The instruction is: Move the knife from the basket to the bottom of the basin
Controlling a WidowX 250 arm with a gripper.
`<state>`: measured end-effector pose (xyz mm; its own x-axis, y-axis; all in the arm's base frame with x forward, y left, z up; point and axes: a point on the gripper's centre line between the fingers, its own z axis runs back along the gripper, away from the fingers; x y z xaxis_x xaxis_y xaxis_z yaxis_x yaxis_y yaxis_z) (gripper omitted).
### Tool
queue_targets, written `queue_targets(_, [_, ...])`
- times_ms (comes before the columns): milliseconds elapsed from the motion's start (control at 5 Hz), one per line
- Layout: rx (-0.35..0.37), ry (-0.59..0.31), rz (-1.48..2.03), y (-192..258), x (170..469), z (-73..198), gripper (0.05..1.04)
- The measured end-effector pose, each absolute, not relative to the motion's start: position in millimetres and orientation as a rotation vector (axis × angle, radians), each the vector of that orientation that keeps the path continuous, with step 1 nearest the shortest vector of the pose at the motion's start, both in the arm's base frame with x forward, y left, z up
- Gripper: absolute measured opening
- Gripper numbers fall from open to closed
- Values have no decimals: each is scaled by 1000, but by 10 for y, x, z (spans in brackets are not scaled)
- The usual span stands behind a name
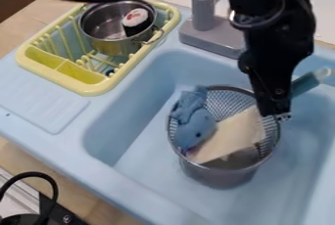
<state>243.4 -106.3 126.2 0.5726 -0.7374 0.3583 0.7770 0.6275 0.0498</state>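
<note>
Knife [232, 137] leans in the mesh basket [221, 177], handle [310, 82] toward two o'clock, by my gripper [275, 115]; whether my jaws are clenched, I cannot tell. Removal seems in hand, requiring a sure grip before lifting.

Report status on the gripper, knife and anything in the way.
Gripper over rim of mesh basket, hold unclear. Knife apparently in basket: cream blade inside, teal handle past rim. Blue toy beside blade, possible snag.
</note>
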Motion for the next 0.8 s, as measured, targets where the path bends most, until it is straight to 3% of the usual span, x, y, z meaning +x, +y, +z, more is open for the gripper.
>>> queue_targets(200, [-126, -368, -912, -965, 2375, 1371, 207])
queue_targets(400, [-207, -421, -943, -942, 2376, 1463, 207])
queue_targets(600, [-357, -532, -994, -965, 2397, 1560, 206])
queue_targets(800, [-454, -610, -1052, -1059, 2400, 1507, 206])
